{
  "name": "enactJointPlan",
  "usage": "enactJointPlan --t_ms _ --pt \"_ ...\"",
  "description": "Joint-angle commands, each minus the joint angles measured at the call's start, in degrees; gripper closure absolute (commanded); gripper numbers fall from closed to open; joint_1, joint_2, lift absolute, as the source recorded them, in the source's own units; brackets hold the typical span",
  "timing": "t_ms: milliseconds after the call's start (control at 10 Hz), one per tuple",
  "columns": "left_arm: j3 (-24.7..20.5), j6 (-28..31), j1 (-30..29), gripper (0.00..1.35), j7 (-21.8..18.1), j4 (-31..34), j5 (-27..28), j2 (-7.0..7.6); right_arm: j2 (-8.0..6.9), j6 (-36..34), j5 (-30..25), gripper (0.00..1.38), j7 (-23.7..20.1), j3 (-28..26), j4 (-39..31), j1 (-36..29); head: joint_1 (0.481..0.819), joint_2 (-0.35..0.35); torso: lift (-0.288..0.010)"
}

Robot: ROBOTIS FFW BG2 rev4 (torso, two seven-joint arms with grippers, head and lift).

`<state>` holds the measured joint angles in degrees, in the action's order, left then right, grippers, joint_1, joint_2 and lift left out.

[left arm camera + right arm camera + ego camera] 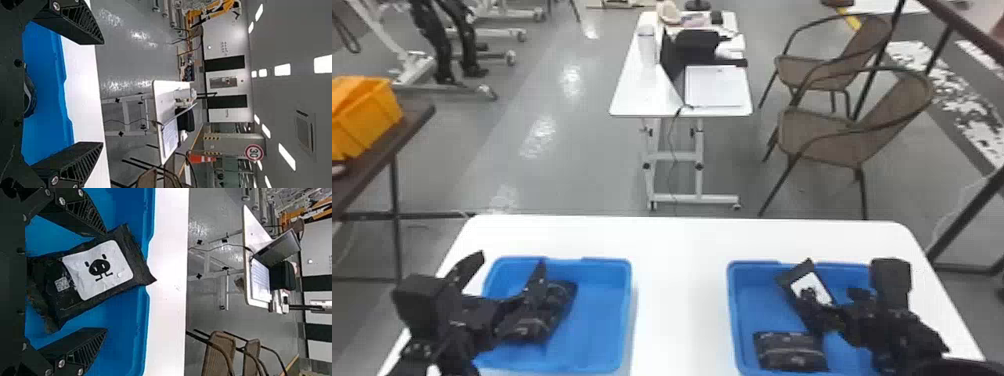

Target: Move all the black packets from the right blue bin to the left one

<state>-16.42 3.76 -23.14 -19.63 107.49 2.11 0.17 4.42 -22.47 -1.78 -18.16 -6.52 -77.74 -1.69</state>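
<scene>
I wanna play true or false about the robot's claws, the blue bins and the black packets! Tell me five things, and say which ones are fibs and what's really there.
1. The left blue bin and the right blue bin are on a white table. True.
2. The left claw is shut tight. False: its two fingers are wide apart.
3. The packet with the white label is between the fingers of the right claw. True.
4. There is nothing in the left blue bin. False: at least one black packet is in there.
5. All the packets have left the right blue bin. False: another black packet lies in it.
</scene>
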Motion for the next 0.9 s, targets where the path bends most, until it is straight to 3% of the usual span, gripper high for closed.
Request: enactJointPlan --t_ms 0,100,300,400,500,600,800 --pt "0.0 -0.3 0.0 0.11 -0.2 0.0 0.1 -0.32 0.06 1.1 -1.8 0.16 -2.3 0.7 9.9 5.6 0.695 0.065 0.000" --pt "0.1 -0.2 0.1 0.11 -0.5 0.0 0.3 -0.32 0.23 0.4 -3.1 0.16 -3.4 0.9 10.2 6.0 0.695 0.070 0.000" --pt "-0.5 -0.7 -0.2 0.11 -0.5 0.0 0.4 -0.32 -0.65 -1.4 -2.6 0.17 0.9 0.6 7.3 3.0 0.695 0.071 0.000" --pt "-0.5 -0.6 -0.3 0.11 -0.5 -0.1 0.5 -0.32 0.06 -1.3 -1.8 0.36 0.2 0.7 10.3 4.4 0.695 0.069 0.000" --pt "-0.4 -0.7 -0.2 0.11 -0.6 -0.3 0.5 -0.32 0.85 1.1 -0.1 0.96 -1.4 0.9 13.8 5.8 0.695 0.072 0.000" --pt "-0.4 -0.9 -0.2 0.11 -0.6 -0.4 0.3 -0.32 0.59 3.9 2.0 1.14 -1.2 1.0 14.8 5.5 0.695 0.072 0.000" --pt "-0.3 -1.2 -0.1 0.11 -0.6 -0.6 0.3 -0.32 0.06 3.1 3.7 1.14 -1.2 1.0 10.1 2.8 0.695 0.078 0.000"
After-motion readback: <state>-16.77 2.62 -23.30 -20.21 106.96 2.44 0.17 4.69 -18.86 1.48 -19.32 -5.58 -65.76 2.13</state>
